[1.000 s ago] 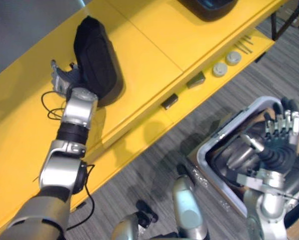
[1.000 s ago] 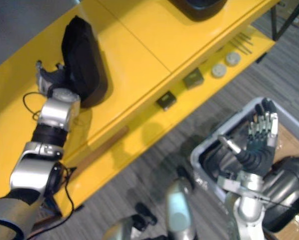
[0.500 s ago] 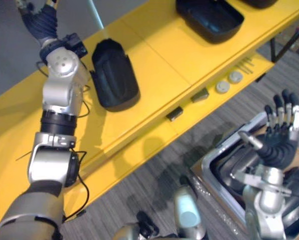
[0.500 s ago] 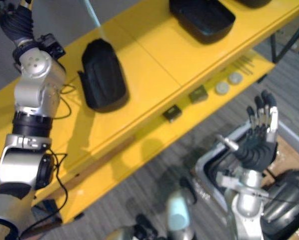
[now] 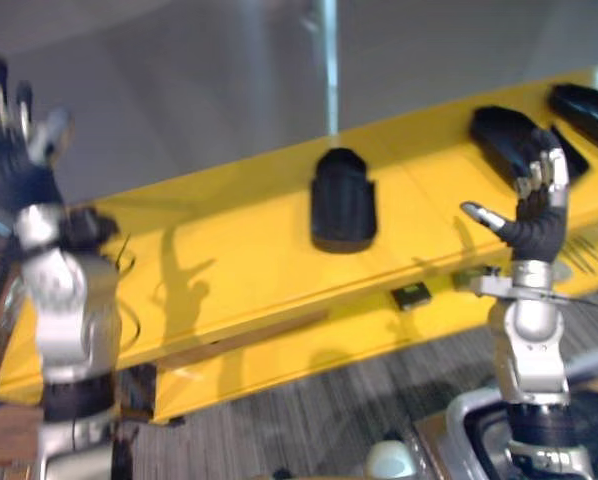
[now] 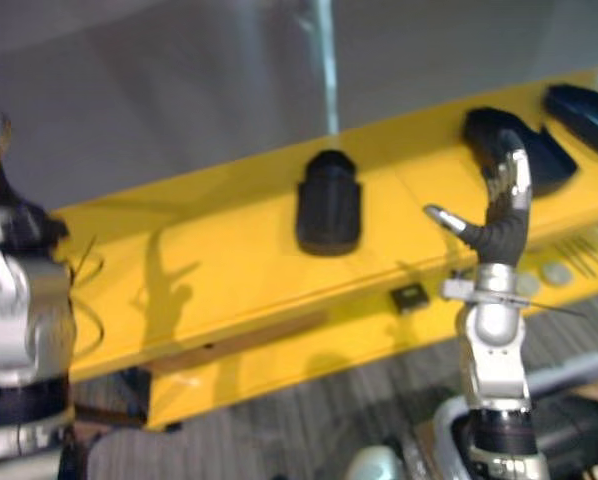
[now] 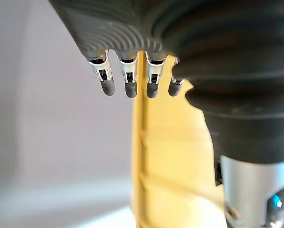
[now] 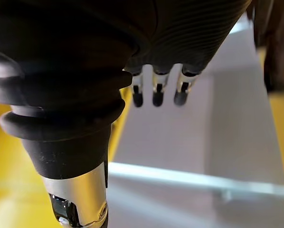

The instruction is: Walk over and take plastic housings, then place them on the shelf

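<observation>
Black plastic housing (image 5: pixel 344 200) is found lying mid-way along the yellow shelf (image 5: pixel 229 260); further housings (image 5: pixel 504 132) are set rightward, partly masked by the right hand (image 5: pixel 539 205). Left hand (image 5: pixel 9 150) and right hand are held upright, fingers extended, empty. A small dark block (image 5: pixel 411 294) is noted on the lower ledge.

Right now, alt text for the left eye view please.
Both hands are raised, open and empty, in front of a long yellow shelf: the left hand at the far left, the right hand at the right. One black plastic housing sits mid-shelf, with a second housing and a third housing further right.
</observation>
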{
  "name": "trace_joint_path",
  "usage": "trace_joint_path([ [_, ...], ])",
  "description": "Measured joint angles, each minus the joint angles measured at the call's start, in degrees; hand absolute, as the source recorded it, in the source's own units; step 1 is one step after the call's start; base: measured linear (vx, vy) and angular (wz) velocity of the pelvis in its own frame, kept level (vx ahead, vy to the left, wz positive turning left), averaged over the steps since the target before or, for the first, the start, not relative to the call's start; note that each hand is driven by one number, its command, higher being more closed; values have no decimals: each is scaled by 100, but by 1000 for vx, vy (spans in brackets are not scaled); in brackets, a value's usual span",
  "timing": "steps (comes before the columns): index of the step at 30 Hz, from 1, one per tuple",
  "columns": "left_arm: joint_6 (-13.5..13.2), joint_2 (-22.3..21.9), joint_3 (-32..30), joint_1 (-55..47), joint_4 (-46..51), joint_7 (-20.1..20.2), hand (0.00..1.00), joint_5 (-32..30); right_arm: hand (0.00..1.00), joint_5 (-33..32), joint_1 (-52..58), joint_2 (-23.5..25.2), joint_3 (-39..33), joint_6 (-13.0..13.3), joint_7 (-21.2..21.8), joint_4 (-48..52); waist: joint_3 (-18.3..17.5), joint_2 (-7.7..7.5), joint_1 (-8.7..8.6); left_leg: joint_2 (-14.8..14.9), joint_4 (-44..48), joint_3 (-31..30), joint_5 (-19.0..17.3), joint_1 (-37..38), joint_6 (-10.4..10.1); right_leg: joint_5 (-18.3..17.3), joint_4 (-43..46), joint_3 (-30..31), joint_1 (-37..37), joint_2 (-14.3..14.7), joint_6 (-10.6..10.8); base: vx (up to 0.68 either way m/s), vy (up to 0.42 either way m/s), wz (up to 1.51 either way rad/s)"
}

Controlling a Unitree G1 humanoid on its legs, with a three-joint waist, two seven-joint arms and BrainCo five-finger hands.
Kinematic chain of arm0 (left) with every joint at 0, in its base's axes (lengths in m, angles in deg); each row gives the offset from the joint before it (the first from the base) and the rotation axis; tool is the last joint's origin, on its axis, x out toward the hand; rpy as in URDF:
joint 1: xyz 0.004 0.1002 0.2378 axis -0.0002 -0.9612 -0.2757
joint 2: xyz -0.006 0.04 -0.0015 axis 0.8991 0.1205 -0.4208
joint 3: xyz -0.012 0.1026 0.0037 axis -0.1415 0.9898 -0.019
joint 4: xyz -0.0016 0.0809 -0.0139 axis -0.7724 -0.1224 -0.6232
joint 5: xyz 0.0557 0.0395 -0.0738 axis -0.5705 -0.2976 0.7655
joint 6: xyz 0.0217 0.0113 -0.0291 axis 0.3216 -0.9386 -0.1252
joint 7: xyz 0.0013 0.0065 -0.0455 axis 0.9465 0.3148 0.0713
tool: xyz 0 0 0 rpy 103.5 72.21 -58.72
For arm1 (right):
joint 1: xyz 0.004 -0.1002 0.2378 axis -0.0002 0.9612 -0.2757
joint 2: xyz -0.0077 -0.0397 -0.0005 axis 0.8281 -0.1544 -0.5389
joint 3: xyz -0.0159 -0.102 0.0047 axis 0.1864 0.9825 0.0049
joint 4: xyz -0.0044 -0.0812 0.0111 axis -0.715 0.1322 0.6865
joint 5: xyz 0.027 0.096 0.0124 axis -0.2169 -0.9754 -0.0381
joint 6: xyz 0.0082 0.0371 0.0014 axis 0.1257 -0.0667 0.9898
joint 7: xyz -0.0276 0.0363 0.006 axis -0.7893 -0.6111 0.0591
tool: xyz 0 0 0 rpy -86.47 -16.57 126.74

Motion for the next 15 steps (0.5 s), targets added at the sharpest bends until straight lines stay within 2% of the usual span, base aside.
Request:
trace_joint_path([
  [2, -110, -182, -93, -302, -4, -54, 0, -363, 0, 97, -135, 80, 9, 0, 14, -36, -3, -41, 109, -3, 35, -98, 20, -80, 10, 57, -83, -90, 55, 2, -27, -40, -8, 42],
  [3, -163, -367, -163, -612, -14, -192, 0, -631, 0, 96, -330, 157, 96, 0, 64, -119, -8, -85, 221, -9, 89, -225, 28, -163, 14, 136, -196, -226, 133, 4, -35, -40, 3, 31],
  [4, -198, -416, -164, -740, -36, -267, 0, -706, 0, 92, -395, 187, 150, -7, 117, -169, -8, -105, 262, -14, 90, -243, 30, -164, 13, 156, -224, -242, 157, 4, -40, -55, 7, 27],
  [5, -311, -515, -183, -942, -182, -392, 0, -1053, 0, 83, -451, 238, 271, -9, 204, -182, -12, -125, 332, -20, 96, -280, 30, -171, 13, 189, -252, -270, 194, 4, -67, -66, 13, 19],
  [6, -324, -597, -185, -1101, -369, -583, 0, -1445, 0, 57, -461, 313, 395, -14, 344, -182, -29, -157, 352, -28, 110, -339, 26, -217, 15, 210, -299, -346, 239, 0, -75, -74, 11, 19],
  [7, -328, -632, -191, -1192, -552, -722, 0, -1584, 0, 23, -480, 376, 515, -32, 428, -182, -38, -190, 387, -30, 117, -352, 25, -242, 13, 210, -310, -362, 233, -1, -75, -55, 5, 14],
  [10, -310, -885, -322, -1305, -1547, -960, 0, -1703, 0, -191, -571, 565, 904, -219, 629, -184, -36, -248, 485, -18, 122, -357, 39, -247, -11, 202, -319, -372, 236, 11, -93, -55, -11, 0],
  [13, -247, -1084, -259, -1373, -2696, -967, 0, -1749, 0, -321, -762, 719, 1157, -350, 674, -321, -23, -275, 546, 3, 191, -360, 41, -280, -11, 174, -315, -378, 233, 27, -141, -23, -6, 0],
  [15, -109, -1194, -56, -1442, -3397, -938, 0, -1739, 0, -365, -1027, 804, 1319, -473, 672, -593, 0, -329, 563, 39, 302, -393, 29, -359, -6, 172, -313, -390, 219, 61, -147, -22, -16, 7],
])
